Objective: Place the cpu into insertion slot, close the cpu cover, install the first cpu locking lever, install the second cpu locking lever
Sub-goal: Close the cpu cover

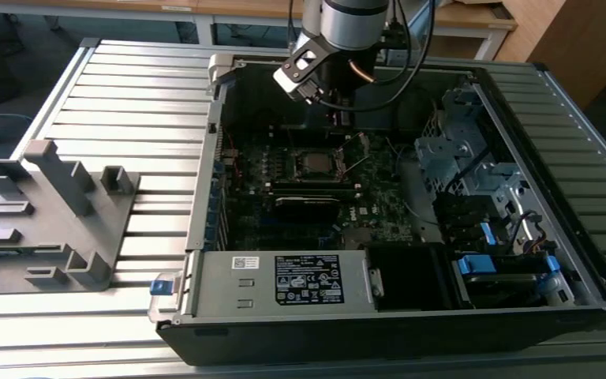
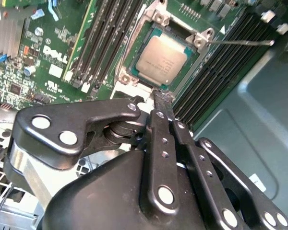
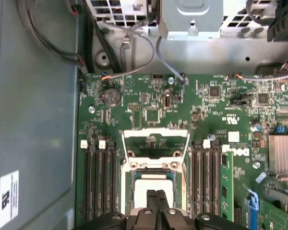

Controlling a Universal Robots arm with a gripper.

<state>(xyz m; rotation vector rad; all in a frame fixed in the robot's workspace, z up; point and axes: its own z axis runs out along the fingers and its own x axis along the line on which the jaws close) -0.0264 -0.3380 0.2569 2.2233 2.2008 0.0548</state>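
Pointing down above the cpu [image 2: 162, 60] in the insertion slot [image 2: 127, 76] — gripper [image 3: 156, 193] closed, empty.

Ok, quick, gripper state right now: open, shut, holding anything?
Gripper: shut, fingers together, nothing seen between them; the cpu lies in the insertion slot, not held.
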